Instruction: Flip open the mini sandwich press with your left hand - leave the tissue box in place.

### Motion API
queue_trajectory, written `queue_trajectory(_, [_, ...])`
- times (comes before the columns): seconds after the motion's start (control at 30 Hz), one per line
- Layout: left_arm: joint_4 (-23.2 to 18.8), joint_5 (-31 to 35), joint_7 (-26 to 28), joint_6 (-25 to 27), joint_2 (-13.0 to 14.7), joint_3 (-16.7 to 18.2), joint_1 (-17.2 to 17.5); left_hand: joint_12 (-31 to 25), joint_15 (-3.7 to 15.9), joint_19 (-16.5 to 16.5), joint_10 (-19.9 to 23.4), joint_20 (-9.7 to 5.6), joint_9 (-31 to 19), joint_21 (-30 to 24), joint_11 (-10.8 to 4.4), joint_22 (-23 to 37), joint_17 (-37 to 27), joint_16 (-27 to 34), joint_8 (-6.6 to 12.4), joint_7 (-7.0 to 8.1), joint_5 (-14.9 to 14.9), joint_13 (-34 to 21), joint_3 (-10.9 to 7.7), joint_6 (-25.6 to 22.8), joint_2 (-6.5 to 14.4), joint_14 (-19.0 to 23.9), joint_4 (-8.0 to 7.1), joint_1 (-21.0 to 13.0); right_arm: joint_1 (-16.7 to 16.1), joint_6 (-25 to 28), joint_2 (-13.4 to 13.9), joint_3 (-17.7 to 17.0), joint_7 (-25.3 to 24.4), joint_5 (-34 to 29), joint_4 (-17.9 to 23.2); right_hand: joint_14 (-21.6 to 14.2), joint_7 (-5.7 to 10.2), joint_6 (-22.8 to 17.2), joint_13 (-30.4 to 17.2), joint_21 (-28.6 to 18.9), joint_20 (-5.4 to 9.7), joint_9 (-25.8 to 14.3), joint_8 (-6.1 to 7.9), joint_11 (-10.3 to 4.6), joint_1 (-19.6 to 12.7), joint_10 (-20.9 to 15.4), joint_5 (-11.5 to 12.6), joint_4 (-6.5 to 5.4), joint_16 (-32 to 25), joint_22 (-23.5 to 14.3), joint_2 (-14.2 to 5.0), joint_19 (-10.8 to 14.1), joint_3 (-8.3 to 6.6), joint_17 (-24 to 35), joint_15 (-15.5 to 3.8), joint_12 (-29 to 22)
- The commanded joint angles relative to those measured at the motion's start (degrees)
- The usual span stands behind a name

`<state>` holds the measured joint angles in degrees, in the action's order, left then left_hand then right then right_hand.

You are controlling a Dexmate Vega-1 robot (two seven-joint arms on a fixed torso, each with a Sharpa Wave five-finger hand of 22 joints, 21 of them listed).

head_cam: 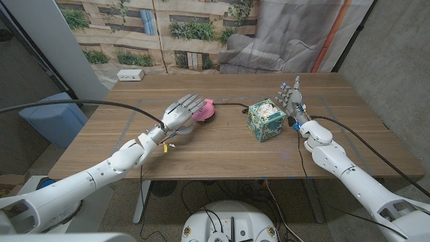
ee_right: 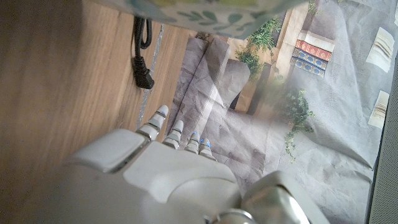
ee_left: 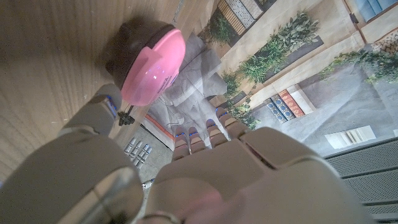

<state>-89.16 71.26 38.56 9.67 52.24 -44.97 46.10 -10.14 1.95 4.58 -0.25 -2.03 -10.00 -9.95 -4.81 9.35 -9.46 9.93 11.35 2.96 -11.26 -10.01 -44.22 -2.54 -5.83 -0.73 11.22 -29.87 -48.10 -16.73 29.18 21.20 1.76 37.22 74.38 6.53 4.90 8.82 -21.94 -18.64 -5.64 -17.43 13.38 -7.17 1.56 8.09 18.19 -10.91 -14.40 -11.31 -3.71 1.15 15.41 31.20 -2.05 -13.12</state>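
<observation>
The mini sandwich press (head_cam: pixel 205 110) has a pink domed lid over a dark base and sits at the table's middle. In the left wrist view the pink lid (ee_left: pixel 152 65) lies over the dark base (ee_left: pixel 124 43); I cannot tell if it is raised. My left hand (head_cam: pixel 180 113) reaches at the press from the left with its fingers stretched out and close together, holding nothing; the fingertips (head_cam: pixel 195 101) are at the lid's edge. The floral tissue box (head_cam: pixel 264 119) stands to the right of the press. My right hand (head_cam: pixel 291 97) stands upright beside the box, fingers spread, holding nothing.
A black cable (head_cam: pixel 232 105) runs from the press behind the tissue box; its plug (ee_right: pixel 143 68) lies on the wood near my right hand (ee_right: pixel 168 168). A white power strip (head_cam: pixel 130 74) sits at the back left edge. A blue bin (head_cam: pixel 54 117) stands left of the table.
</observation>
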Motion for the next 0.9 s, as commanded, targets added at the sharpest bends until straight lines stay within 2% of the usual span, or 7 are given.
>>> queue_trajectory(0.03, [3.1,-0.5,2.4,3.3,-2.0,-2.4,-1.3,-0.4,1.48,0.1,0.0,-2.97,-0.2,-0.3,0.03,0.0,-0.1,0.1,0.48,-0.17,-0.2,-0.1,0.15,-0.5,0.1,0.1,-0.25,-0.8,0.0,0.0,0.0,0.0,0.0,0.0,0.0,0.4,0.11,0.3,-0.1,0.2,-0.39,-0.2,0.08,0.15,-0.3,0.3,0.4,0.07,-0.3,-0.2,-5.03,0.3,0.42,0.1,-1.13,-0.2])
queue_trajectory(0.27, [4.6,-1.5,2.3,4.8,-3.3,-3.4,-2.1,-0.5,1.46,0.2,0.2,-2.85,-0.2,-0.3,0.17,0.0,-0.1,0.2,0.64,-0.38,-0.2,-0.1,0.23,-0.8,-0.2,0.2,-0.27,-1.3,0.0,0.0,0.0,0.0,0.0,0.0,-0.1,0.3,0.12,0.3,-0.1,0.2,-0.39,-0.2,0.07,0.06,-0.3,0.3,0.4,0.07,-0.3,-0.2,-5.03,0.3,0.44,0.1,-1.19,-0.2])
queue_trajectory(0.9, [4.1,-4.1,-1.0,9.5,-5.4,-4.7,-2.2,-0.6,1.27,0.3,0.6,-2.70,-0.2,-0.3,0.36,0.0,-0.1,0.2,1.20,-0.50,-0.1,-0.1,0.46,-2.4,-0.6,0.4,-0.35,-2.6,0.0,0.0,0.0,0.0,0.0,0.0,-0.1,0.4,0.11,0.4,-0.2,0.3,-0.38,-0.2,0.03,0.10,-0.3,0.4,0.4,0.07,-0.3,-0.2,-5.04,0.3,0.46,0.1,-1.15,-0.2])
